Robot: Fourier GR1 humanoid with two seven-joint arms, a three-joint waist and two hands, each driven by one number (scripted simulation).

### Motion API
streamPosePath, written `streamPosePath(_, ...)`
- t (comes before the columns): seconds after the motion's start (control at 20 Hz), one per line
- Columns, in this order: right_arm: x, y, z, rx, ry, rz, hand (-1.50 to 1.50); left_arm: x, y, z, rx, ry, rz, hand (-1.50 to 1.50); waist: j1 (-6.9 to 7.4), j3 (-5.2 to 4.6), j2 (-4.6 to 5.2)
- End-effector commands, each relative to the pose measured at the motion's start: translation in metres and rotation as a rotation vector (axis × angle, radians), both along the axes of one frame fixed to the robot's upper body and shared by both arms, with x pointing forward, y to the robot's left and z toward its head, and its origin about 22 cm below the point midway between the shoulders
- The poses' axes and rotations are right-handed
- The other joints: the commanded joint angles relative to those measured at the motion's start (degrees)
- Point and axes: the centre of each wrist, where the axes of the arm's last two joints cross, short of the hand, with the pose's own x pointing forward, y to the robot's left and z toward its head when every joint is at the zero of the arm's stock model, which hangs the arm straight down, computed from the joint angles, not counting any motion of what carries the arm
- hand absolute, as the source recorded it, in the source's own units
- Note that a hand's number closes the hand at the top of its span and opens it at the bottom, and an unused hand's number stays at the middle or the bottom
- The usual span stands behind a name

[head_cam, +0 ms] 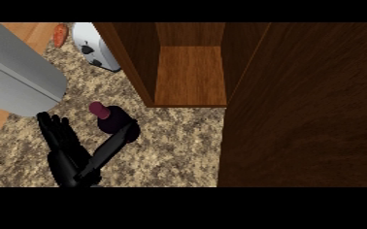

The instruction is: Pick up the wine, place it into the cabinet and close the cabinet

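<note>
The wine bottle is dark with a maroon cap and stands on the speckled counter, just in front of the cabinet's left corner. My left hand reaches in from the bottom edge at the lower left. Its fingers are straight, to the left of the bottle. The thumb reaches up to the bottle's lower right side and touches it. The wooden cabinet stands open, its bare inner shelf showing. Its door is swung out and fills the right side. My right hand is not in view.
A white appliance stands at the back left beside the cabinet's left wall. An orange-red item lies on the speckled counter's edge, left of it. The open door blocks the counter's right side.
</note>
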Motion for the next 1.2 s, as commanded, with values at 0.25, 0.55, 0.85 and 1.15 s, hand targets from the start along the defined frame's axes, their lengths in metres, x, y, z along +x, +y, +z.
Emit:
streamPosePath(0.25,-0.001,0.013,0.005,-0.007,-0.014,0.008,-1.50,-0.013,0.008,-0.036,-0.020,0.044,0.005,-1.50,0.10,0.01,0.01)
streamPosePath(0.55,0.006,-0.001,0.012,-0.003,-0.012,0.009,-1.50,-0.007,0.032,-0.065,-0.023,0.026,-0.024,-1.50,0.06,0.02,0.03)
streamPosePath(0.85,-0.008,-0.002,0.011,-0.013,-0.018,-0.019,-1.50,0.002,0.022,-0.092,-0.083,0.042,-0.005,-1.50,-0.15,0.00,0.04)
streamPosePath(1.15,0.001,0.006,0.006,0.013,-0.032,-0.006,-1.50,0.001,0.036,-0.116,-0.086,0.060,-0.039,-1.50,-0.04,0.03,0.03)
